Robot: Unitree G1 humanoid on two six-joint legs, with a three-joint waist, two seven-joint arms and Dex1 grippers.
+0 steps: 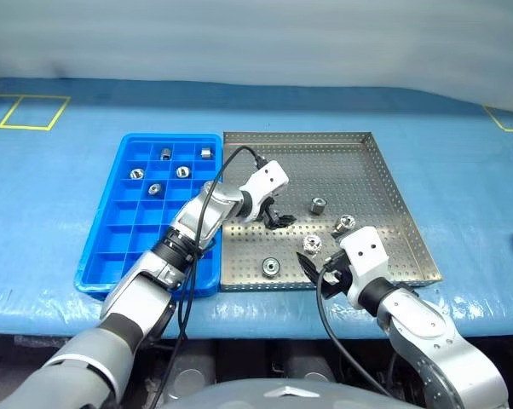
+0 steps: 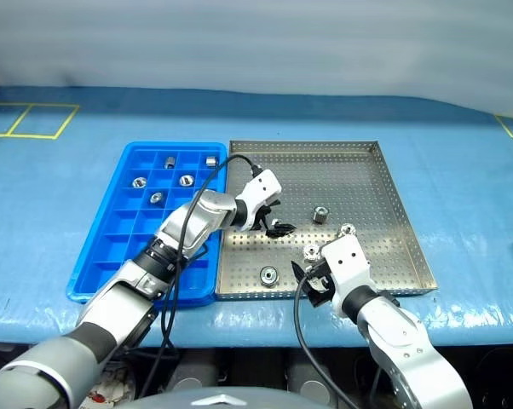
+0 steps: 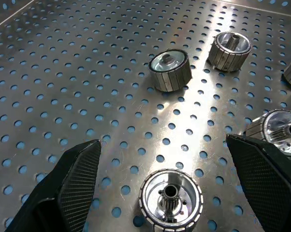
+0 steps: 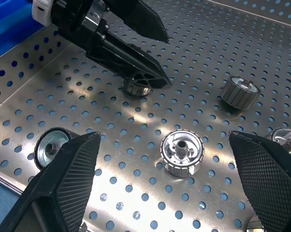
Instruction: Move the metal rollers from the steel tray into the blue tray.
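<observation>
The steel tray (image 1: 384, 170) holds several metal rollers: one (image 1: 318, 204) toward the middle, one (image 1: 345, 224) to its right, one (image 1: 311, 244) nearer me and one (image 1: 270, 267) by the front rim. My left gripper (image 1: 282, 220) hangs open low over the tray. A roller (image 3: 170, 198) stands upright on the floor between its fingers, untouched. My right gripper (image 1: 318, 274) is open over the front rim, with a roller (image 4: 181, 152) on the floor just ahead of its spread fingers. The blue tray (image 1: 112, 247) lies left of the steel tray with several rollers (image 1: 182, 171) in its far compartments.
Both trays sit side by side on a blue-covered table (image 1: 461, 170). Yellow tape lines (image 1: 26, 111) mark the far left corner. The near compartments of the blue tray hold nothing. A black cable (image 1: 231, 162) loops from my left wrist over the blue tray's right edge.
</observation>
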